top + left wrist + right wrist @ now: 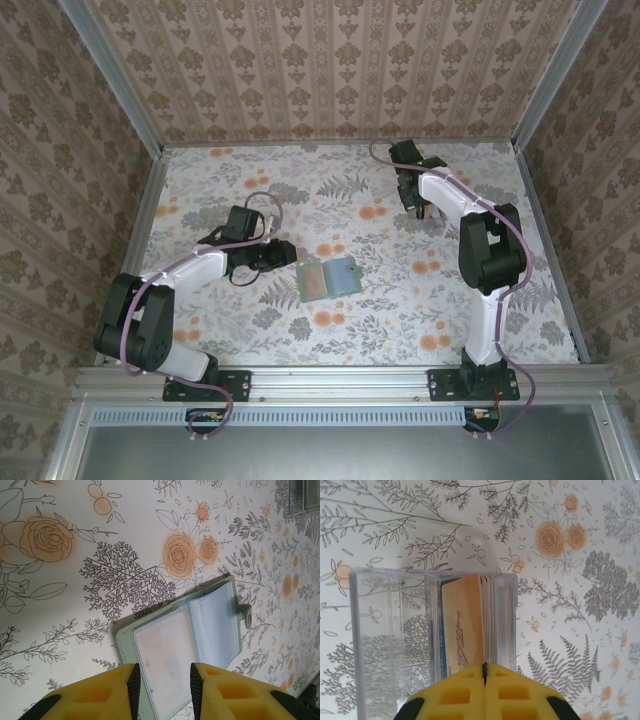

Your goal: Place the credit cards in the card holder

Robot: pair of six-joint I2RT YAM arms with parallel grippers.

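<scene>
Pinching a tan card point(462, 625): the right gripper point(484, 669) has its jaws fully together on the card's near edge, with the seam of the yellow pads right on it. The card stands on edge in a clear box point(390, 645). The other credit cards point(497, 620) are packed upright beside it. The box sits toward the far right of the table point(350, 180).

The left gripper point(162, 682) is part-open with a narrow gap and holds nothing. Its fingers hang over the near end of the card holder point(210, 625), and the left page shows in the gap. Can't tell if the pads touch it. The holder lies open and flat mid-table, well apart from the box, with its snap tab point(245, 616) on the right edge.

Handling, my read:
- Card is light, thin, stiff and slick. An edge pinch is the only real grip, and it's shallow, so the card may pivot or slip between the pads. Neighbours are packed tight, so friction could drag a second card up. Lift straight along the card's plane.
- Box is light clear plastic and may ride up with the card.
- Holder is soft and floppy, with thin clear sleeves whose mouths won't stay open unaided. It will likely slide on the cloth when the card pushes in, so the left gripper should pin the page or cover near the spine, not the sleeve mouth.
- Feed the card in corner first at a shallow angle.
</scene>
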